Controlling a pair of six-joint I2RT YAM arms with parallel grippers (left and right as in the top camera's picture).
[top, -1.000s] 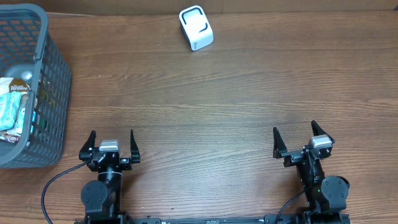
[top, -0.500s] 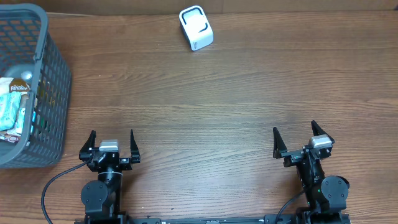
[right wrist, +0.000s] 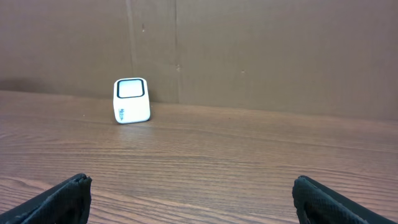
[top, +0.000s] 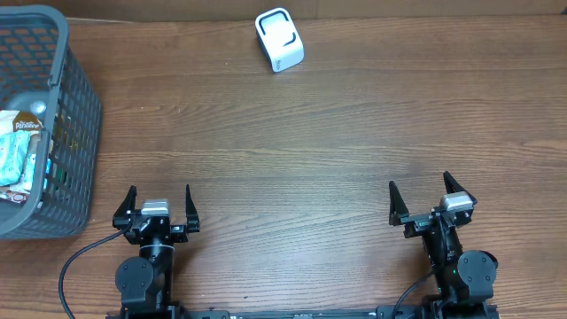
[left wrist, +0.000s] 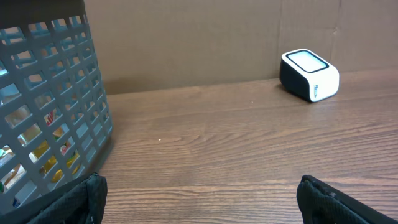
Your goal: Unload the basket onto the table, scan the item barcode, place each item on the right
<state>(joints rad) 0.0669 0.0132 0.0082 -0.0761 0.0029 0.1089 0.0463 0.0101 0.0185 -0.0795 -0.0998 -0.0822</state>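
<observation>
We see left gripper (top: 159, 192), right gripper (top: 420, 182) both released, empty, lower frame; small white box scanner (top: 279, 40) top centre; grey plastic mesh basket (top: 80, 115) upper left.

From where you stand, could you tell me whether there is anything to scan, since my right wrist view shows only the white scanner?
Observer: Yes. A grey basket at the far left holds packaged items.
Operator: Thank you. Which arm is nearer to it?
Observer: The left end effector, open and empty, sits just right of the basket's near corner.
</observation>
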